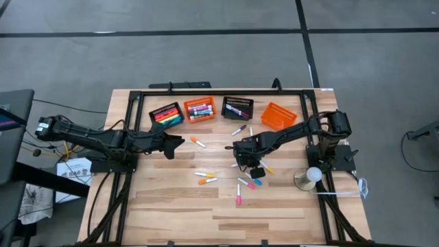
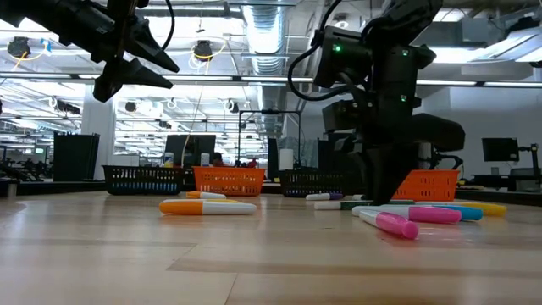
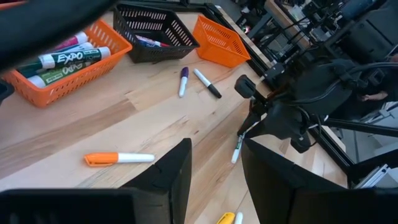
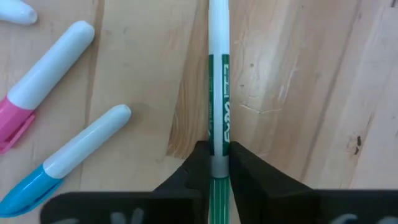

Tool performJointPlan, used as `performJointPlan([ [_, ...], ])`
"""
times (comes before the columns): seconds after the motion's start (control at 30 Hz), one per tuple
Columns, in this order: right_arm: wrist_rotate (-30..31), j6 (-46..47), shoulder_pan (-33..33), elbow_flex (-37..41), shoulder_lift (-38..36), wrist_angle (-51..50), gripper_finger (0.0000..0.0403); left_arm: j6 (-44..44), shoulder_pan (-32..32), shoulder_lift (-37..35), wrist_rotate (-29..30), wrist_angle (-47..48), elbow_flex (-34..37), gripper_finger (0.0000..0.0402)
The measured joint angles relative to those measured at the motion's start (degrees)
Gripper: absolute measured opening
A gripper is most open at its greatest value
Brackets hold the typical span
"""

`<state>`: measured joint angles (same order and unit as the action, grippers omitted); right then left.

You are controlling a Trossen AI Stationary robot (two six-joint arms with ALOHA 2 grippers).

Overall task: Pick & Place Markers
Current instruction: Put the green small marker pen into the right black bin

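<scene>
While its fingers pinch the barrel of a green-and-white marker point(image 4: 218, 124) lying flat on the wooden table point(image 1: 274, 213), the right gripper point(image 4: 216, 163) sits low over the middle-right of the tabletop, clenched on the pen near its green end. Just beside that pen lie a pink-capped marker point(image 4: 37, 87) and a blue-capped marker point(image 4: 68, 155), both apart from the fingers. More loose markers are scattered on the boards around the right arm, among them a pink one point(image 2: 389, 224) near the low camera and an orange-capped one point(image 2: 206, 207) further left.

Held above the table's left-centre, the left gripper point(image 3: 214, 168) stands with its fingers spread and nothing between them; an orange-capped marker point(image 3: 118, 158) rests on the wood near it, untouched.

Along the far edge stand four slotted baskets. A black basket point(image 1: 167, 114) at the left holds brightly coloured markers, an orange basket point(image 1: 199, 108) next to it holds several more, a second black basket point(image 1: 238, 108) holds a few, and the tilted orange basket point(image 1: 277, 115) at the right is empty. A purple-capped marker point(image 3: 183, 81) and a black-capped one point(image 3: 206, 83) lie just in front of these last two.
</scene>
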<state>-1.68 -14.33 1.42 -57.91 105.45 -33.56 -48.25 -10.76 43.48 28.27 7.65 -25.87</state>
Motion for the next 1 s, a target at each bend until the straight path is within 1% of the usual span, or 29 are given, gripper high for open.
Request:
performJointPlan([
  [0.13,-0.3,0.3,-0.4,0.0,0.0,-0.1,0.0027,0.0,0.0,0.0,0.0,-0.2,0.0,0.0138],
  [0.33,0.0,1.1,-0.3,0.1,0.0,-0.1,0.0039,0.0,0.0,0.0,0.0,-0.5,0.0,0.0138],
  [0.57,-0.1,2.3,-0.4,0.1,0.0,-0.1,0.0027,0.0,0.0,0.0,0.0,-0.9,0.0,0.0138],
  [0.83,-1.1,2.8,-0.5,0.1,-0.1,0.2,0.0032,0.0,0.0,0.0,0.0,-1.3,0.0,0.0138],
  [0.9,-1.8,3.4,-0.8,0.0,-0.1,0.1,0.0028,0.0,0.0,0.0,0.0,-1.4,0.0,0.0138],
  [1.0,-4.4,3.9,-1.7,-0.9,0.0,-0.1,0.0028,0.0,0.0,0.0,0.0,-1.6,0.0,0.0138],
])
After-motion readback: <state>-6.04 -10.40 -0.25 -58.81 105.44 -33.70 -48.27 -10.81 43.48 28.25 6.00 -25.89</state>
